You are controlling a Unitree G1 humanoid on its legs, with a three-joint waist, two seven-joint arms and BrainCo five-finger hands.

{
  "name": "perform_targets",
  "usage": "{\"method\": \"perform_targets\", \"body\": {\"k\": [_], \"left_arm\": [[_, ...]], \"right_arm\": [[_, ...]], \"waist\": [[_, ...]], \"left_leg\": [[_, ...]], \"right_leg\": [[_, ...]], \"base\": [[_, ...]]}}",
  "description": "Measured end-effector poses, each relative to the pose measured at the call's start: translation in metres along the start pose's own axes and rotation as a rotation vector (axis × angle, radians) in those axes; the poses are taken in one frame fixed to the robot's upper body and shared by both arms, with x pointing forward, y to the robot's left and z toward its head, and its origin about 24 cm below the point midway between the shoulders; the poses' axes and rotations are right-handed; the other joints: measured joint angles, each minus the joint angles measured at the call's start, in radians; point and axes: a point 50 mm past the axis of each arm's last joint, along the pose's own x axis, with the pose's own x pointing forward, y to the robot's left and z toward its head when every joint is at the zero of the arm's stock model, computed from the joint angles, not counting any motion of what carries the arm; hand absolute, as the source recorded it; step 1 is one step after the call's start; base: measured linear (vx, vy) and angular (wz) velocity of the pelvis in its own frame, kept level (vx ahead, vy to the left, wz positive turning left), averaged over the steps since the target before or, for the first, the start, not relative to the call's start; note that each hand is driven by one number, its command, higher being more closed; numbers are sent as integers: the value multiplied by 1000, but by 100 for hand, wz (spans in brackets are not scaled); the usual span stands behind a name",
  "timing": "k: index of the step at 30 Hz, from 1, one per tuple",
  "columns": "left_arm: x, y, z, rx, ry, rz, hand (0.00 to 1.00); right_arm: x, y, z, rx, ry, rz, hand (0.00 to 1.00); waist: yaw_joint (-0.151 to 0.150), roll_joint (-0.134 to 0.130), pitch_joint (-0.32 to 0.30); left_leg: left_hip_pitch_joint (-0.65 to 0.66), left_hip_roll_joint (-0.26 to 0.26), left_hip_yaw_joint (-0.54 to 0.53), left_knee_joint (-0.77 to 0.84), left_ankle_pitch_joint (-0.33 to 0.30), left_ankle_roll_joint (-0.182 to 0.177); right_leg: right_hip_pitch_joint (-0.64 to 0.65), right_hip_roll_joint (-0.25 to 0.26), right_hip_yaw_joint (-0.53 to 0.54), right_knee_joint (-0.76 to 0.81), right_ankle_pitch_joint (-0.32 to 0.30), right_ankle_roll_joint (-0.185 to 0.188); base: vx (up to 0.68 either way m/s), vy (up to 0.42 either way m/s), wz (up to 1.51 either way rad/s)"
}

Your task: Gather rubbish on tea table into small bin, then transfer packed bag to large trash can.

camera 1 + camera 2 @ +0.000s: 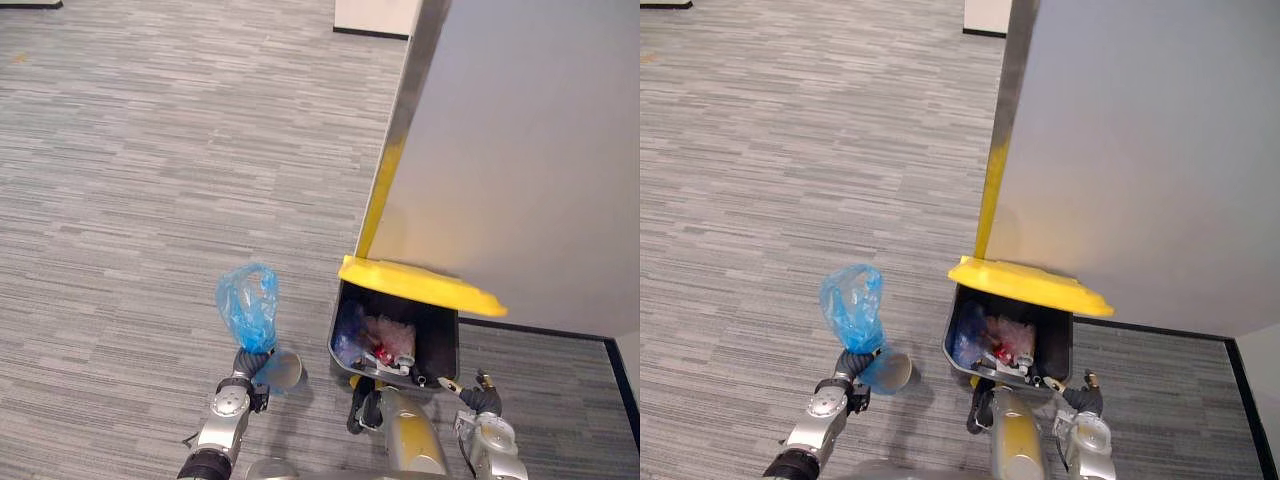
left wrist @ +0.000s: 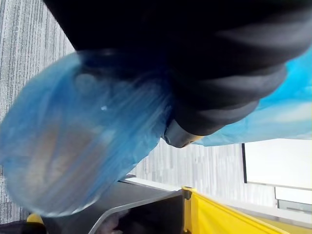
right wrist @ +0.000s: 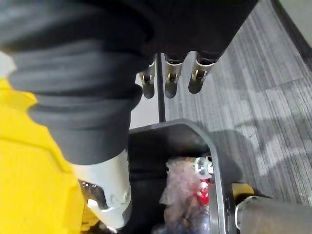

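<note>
a blue bag (image 1: 247, 305) is being gripped by the left robot hand (image 1: 252, 366) at lower centre, just beside the open yellow-lidded trash can (image 1: 447, 345); the right robot hand (image 1: 483, 402) at lower right is open and not grasping anything.

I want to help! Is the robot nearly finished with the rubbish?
Nearly. Done: the blue plastic bag is at the large dark trash can, yellow lid open. In hand: the left hand grips it beside the can; the right hand hovers at the rim. Left: dropping it in.
</note>
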Motion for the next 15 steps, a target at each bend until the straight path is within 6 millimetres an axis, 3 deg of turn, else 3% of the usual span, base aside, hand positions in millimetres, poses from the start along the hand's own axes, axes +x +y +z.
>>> {"method": "perform_targets", "body": {"k": [4, 7, 10, 11, 12, 15], "left_arm": [[-4, 2, -8, 1, 24, 5, 100], [-5, 3, -9, 1, 26, 6, 100], [-4, 3, -2, -2, -7, 8, 100], [-2, 3, 8, -4, -45, 11, 100], [-1, 3, 12, -4, -59, 12, 100], [7, 5, 35, -2, -132, 29, 100]], "right_arm": [[-2, 20, 4, -38, -20, 75, 0], [-2, 45, 20, -78, -77, 165, 0], [-3, 66, 49, -96, -182, 242, 0], [-4, 76, 72, -101, -265, 273, 0], [-4, 79, 80, -108, -297, 285, 0], [-9, 94, 137, -143, -494, 334, 0]], "waist": [[6, -11, -12], [8, -12, -12], [21, -13, -10], [33, -16, -6], [36, -17, -3], [55, -21, 28]], "left_leg": [[-58, -1, 3, 8, 1, -1], [-135, -1, 3, 56, 3, -6], [-173, 1, -3, 87, 7, -14], [-197, 3, -5, 100, 8, -15], [-206, 3, -6, 103, 8, -15], [-265, 14, -9, 117, 11, -14]], "right_leg": [[-33, 1, -2, -35, 35, 3], [-71, -1, -4, -59, 69, -19], [-92, -3, -6, -59, 78, -27], [-108, -4, -9, -61, 82, -29], [-113, -4, -11, -66, 84, -26], [-133, 4, -20, -112, 109, 15]], "base": [[-55, -2, 5], [-60, -8, 2], [-43, -28, 5], [-47, -43, 7], [-76, -62, 13], [-105, -65, 13]]}}
